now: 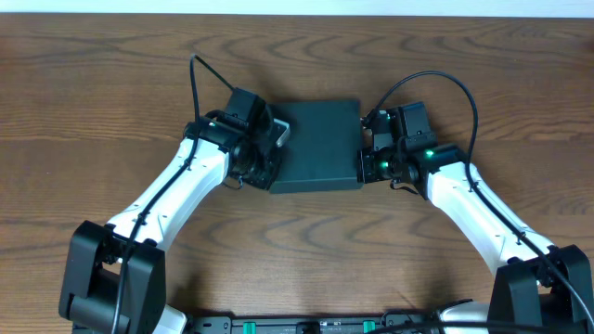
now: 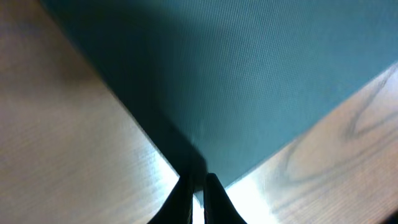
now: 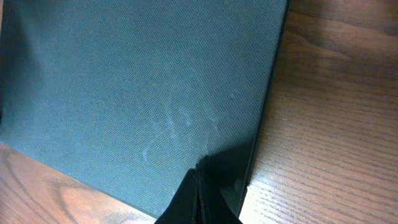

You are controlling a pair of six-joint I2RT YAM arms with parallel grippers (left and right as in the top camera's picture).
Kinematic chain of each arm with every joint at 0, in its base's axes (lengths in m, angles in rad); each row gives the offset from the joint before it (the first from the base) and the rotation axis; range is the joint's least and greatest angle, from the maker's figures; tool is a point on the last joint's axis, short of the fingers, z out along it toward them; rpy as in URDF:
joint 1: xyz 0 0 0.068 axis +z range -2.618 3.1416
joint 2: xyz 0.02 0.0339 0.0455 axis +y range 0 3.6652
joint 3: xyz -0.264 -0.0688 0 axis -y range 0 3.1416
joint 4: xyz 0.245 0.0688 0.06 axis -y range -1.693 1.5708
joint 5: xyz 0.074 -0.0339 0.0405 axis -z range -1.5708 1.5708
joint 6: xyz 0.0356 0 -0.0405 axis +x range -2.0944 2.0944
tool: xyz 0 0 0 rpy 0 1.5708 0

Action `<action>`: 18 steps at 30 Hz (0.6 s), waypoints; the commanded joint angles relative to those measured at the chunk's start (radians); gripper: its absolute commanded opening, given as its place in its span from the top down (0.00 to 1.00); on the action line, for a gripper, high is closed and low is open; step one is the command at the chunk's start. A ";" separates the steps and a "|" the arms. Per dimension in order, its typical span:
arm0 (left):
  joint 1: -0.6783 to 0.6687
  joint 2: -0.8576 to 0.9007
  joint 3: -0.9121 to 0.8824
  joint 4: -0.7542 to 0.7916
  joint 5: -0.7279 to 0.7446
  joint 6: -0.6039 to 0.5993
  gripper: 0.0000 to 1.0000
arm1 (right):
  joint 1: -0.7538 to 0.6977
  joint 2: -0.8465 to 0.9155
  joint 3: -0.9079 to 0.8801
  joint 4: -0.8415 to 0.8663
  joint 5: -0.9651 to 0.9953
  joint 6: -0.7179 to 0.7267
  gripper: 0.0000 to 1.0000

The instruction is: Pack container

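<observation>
The dark teal-green container (image 1: 317,146) lies flat in the middle of the table with its lid down. My left gripper (image 1: 277,141) is at its left edge. In the left wrist view the fingers (image 2: 199,178) are shut to a thin slit, with their tips at a corner of the container (image 2: 249,74). My right gripper (image 1: 364,156) is at the right edge. In the right wrist view its fingers (image 3: 198,172) are shut and empty, with their tips over the lid (image 3: 137,87) close to the edge.
The wooden table (image 1: 111,83) lies all around the container. The arms reach in from the front left and front right. Black cables loop above both wrists. No other loose objects show.
</observation>
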 commanded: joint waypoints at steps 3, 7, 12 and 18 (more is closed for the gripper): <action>0.021 -0.102 0.111 -0.140 -0.060 -0.016 0.93 | -0.056 -0.072 0.150 -0.098 0.059 -0.027 0.99; 0.060 -0.233 0.246 -0.251 -0.268 -0.015 0.93 | -0.081 -0.148 0.345 -0.246 0.262 -0.151 0.99; 0.136 -0.434 0.375 -0.305 -0.503 0.001 0.93 | -0.080 -0.217 0.578 -0.424 0.455 -0.246 0.99; 0.240 -0.681 0.381 -0.335 -0.535 0.083 0.93 | -0.077 -0.354 0.731 -0.560 0.436 -0.247 0.99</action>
